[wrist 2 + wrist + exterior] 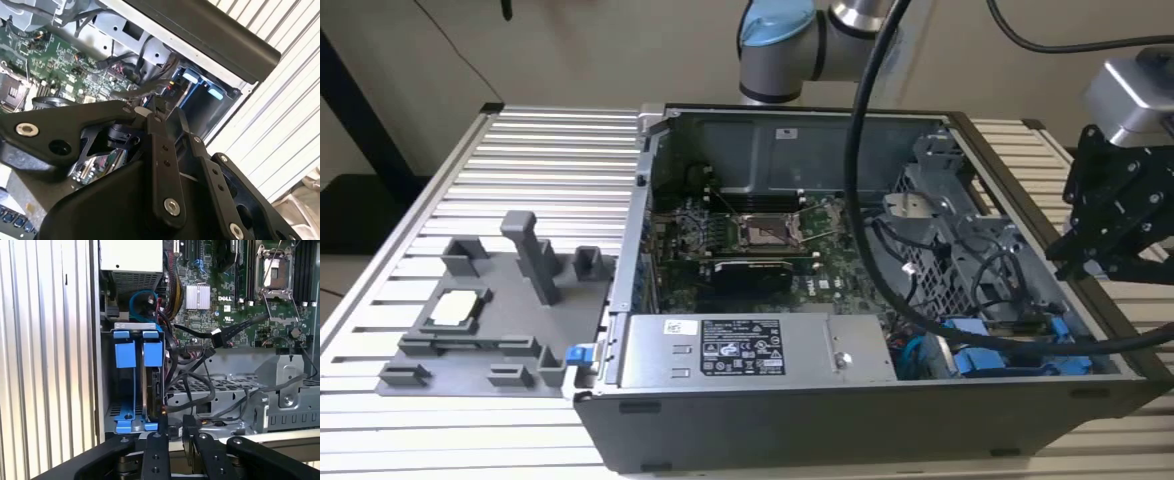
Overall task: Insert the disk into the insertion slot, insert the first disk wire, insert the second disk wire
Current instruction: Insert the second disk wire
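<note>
The claw (176, 421) is held narrow near the slot (107, 382); a wire (200, 334) should be gripped close behind its plug, squarely.

Ribbed metal table (547, 150), open computer case (854, 425), grey fixture block (520, 320)

Black claw (1085, 268) at the exterior view's right, tilted downward — arm (781, 50) upright behind
</note>
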Controlling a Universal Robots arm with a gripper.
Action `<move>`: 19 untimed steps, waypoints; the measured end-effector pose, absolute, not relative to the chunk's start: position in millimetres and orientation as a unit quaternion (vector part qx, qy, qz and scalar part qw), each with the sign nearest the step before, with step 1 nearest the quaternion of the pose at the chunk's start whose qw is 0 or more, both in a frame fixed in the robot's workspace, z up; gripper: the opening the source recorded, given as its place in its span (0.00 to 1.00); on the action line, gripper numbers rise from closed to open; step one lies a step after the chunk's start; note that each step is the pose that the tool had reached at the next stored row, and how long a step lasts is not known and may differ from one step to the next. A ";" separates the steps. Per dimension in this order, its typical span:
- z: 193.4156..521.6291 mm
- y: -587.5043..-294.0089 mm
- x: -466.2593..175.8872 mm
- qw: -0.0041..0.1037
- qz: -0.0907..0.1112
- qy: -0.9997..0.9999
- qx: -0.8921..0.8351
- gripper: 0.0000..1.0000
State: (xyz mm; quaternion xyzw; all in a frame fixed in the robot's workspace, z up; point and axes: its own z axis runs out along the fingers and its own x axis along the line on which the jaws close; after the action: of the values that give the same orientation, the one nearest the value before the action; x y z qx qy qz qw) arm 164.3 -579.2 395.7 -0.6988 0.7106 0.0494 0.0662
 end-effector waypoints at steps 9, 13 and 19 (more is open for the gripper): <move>395.6 -540.9 161.0 0.065 0.048 0.711 -0.699 0.27; 394.8 -537.4 147.7 0.065 0.046 0.711 -0.699 0.27; 392.7 -536.6 120.6 0.068 0.038 0.710 -0.700 0.27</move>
State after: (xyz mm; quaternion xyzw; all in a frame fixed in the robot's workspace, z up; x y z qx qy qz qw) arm 120.6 -536.6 392.7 -0.6996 0.7102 0.0382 0.0682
